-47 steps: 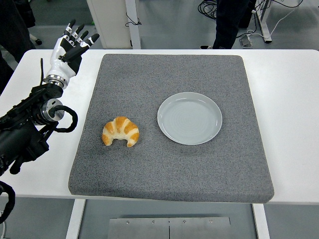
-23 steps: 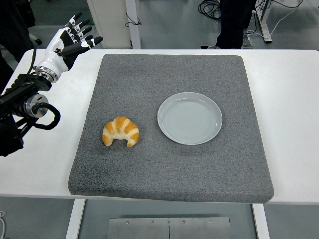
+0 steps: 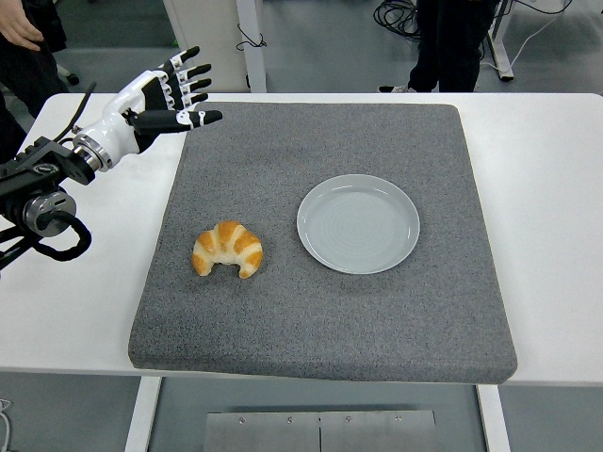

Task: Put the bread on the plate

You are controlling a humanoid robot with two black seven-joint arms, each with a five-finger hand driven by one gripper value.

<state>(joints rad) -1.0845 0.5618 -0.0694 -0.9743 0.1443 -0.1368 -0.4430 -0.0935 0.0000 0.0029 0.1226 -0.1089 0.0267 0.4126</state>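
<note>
A golden croissant lies on the grey mat, left of centre. To its right sits an empty pale grey plate, a short gap apart. My left hand hovers over the mat's far left corner, well behind the croissant. Its fingers are spread and point right, holding nothing. The right arm is out of view.
The mat covers most of the white table. A person's legs stand beyond the far edge, and another person's hand shows at the top left. A white post rises behind the table.
My left hand has swung right and a little nearer, from beyond the table's far left corner to over the mat's corner, fingers still spread. The croissant and plate have not moved.
</note>
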